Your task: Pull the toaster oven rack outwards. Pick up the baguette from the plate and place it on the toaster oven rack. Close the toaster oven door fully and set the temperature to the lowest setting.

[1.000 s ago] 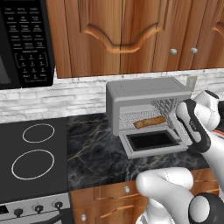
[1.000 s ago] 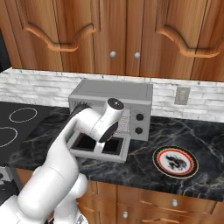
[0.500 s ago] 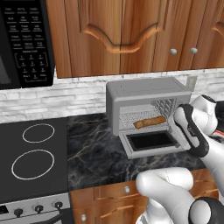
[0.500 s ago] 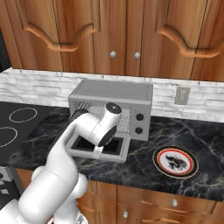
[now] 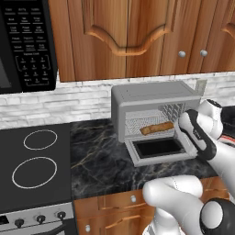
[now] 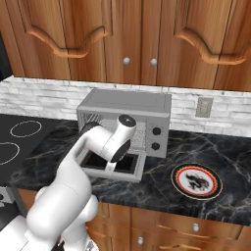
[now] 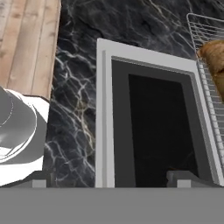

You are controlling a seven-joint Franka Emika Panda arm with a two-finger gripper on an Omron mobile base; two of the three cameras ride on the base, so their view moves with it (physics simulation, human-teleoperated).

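The toaster oven (image 5: 151, 97) stands on the counter with its door (image 5: 158, 148) folded down flat. The baguette (image 5: 157, 128) lies on the wire rack (image 5: 137, 124) in the cavity. In the hand view the door's dark glass (image 7: 153, 127) lies straight below, and the rack (image 7: 205, 39) and baguette (image 7: 214, 57) are at the right edge. My gripper (image 7: 113, 179) hangs open over the door, fingers pointing down and nothing between them. From the right base view the gripper (image 6: 109, 171) is above the door (image 6: 128, 165). The plate (image 6: 196, 180) sits bare, right of the oven.
Two dark knobs (image 6: 156, 138) are on the oven's right front. A black microwave (image 5: 23, 46) hangs at the upper left above a black stovetop (image 5: 36, 160). Wooden cabinets run above. A wall outlet (image 6: 203, 107) is behind the plate. Marble counter (image 5: 96, 160) lies left of the oven.
My hand has sunk slightly and edged toward the cavity, over the lowered door. The jaws stay open. The baguette, rack and door have not moved.
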